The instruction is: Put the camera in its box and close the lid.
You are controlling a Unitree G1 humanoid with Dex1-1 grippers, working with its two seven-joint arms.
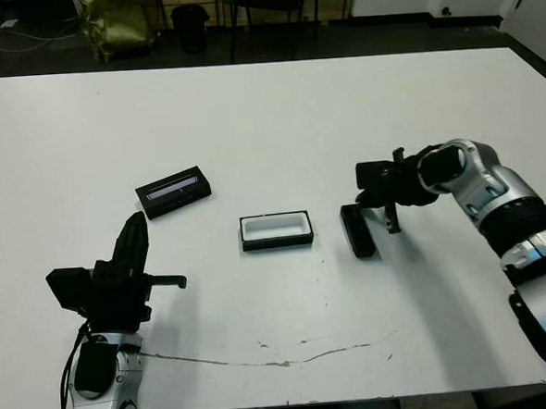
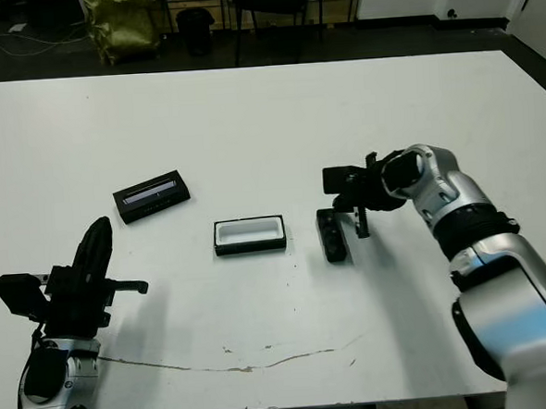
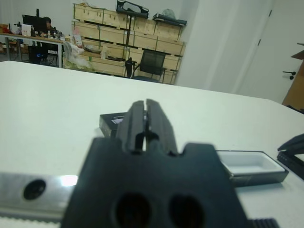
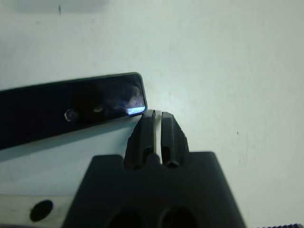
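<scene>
left gripper (image 1: 134, 233) idle up front, fingers pressed together, empty | box (image 1: 275, 230) open mid-table, camera (image 1: 358, 230) just right of it | right gripper (image 4: 158, 124) closed, empty, tips beside camera's end – should open wide and straddle the bar | lid (image 1: 173, 190) farther back-left

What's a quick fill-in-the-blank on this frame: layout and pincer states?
1. The box lies between the lid and the ____.
2. The right pincer is ____, beside the camera.
3. The box's lining is ____.
4. The left pincer holds ____.

Missing: camera; shut; white; nothing
</scene>
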